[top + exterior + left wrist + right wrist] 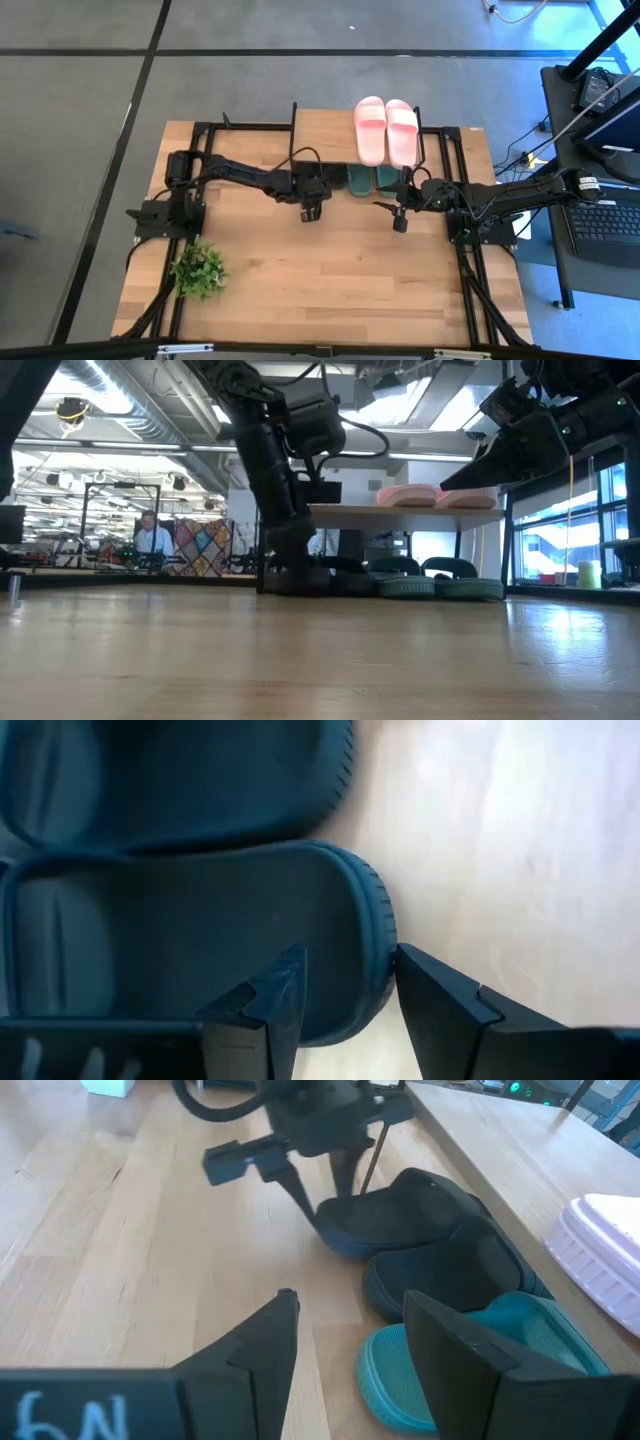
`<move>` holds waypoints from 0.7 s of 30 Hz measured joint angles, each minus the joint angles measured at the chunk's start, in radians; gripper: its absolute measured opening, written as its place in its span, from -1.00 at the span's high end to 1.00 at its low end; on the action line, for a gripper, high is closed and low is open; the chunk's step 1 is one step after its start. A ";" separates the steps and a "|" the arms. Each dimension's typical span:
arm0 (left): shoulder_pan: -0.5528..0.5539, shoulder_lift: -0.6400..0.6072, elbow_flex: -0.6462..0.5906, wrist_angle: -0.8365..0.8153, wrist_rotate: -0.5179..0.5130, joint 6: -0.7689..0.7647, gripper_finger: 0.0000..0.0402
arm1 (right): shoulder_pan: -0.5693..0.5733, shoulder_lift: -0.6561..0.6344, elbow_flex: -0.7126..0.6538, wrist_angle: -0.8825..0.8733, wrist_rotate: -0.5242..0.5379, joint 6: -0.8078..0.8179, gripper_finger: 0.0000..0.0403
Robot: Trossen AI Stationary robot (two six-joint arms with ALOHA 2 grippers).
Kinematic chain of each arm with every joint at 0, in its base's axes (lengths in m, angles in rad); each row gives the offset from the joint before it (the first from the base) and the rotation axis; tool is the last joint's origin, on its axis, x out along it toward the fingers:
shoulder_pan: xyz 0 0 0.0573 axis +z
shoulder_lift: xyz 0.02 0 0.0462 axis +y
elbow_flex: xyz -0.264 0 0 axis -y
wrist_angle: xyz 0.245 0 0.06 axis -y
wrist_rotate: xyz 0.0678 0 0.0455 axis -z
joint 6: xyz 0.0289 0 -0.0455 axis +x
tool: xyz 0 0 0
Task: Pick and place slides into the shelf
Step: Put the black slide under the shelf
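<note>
black slides (420, 1230) | under shelf (325, 135), heels out | left gripper (345, 1000) fingers straddle one heel, not clamped | right gripper (345, 1335) fingers apart, waiting near green slides (470, 1365)

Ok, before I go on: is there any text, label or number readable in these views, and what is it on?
"6N": handwritten in white on the right end effector, at the lower edge of the right wrist view; the characters are cut off, so the reading is uncertain.
Pink slides, green slides, black slides, shelf: no markings visible.
Room behind the table in the low view: nothing legible.
</note>
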 joint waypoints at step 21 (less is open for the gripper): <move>0.041 0.000 0.001 0.042 -0.074 0.079 0.27 | 0.000 0.000 0.000 0.000 0.000 0.000 0.09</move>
